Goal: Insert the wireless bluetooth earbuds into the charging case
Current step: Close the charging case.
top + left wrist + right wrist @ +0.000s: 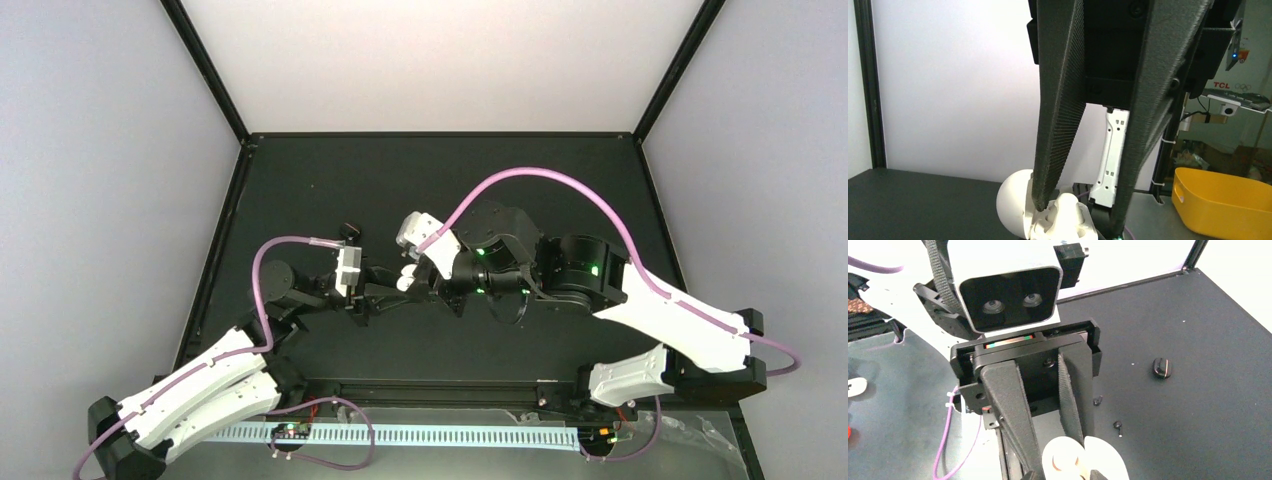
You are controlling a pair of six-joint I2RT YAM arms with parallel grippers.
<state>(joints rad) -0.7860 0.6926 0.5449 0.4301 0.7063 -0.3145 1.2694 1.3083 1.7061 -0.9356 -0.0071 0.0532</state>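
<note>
— Where do we have the charging case point(1103, 461)?
— Pinched in our left gripper point(1079, 214), lifted off the table point(1208, 330), with its two halves hinged open. We judge it is held this way so the open face looks toward our right gripper point(432, 286), which is just beside it at 3 o'clock in the top view.
— And the right claw?
— We cannot tell whether it is spread or closed, because its tips barely show.
— The earbuds?
— In the right wrist view the earbuds point(1118, 426) lie on the table at 3 o'clock from the left claw, apart from the case. The black puck point(1162, 368) is at 2 o'clock from them. Neither bud is seated yet. We think the right arm should fetch one while the left steadies the case.
</note>
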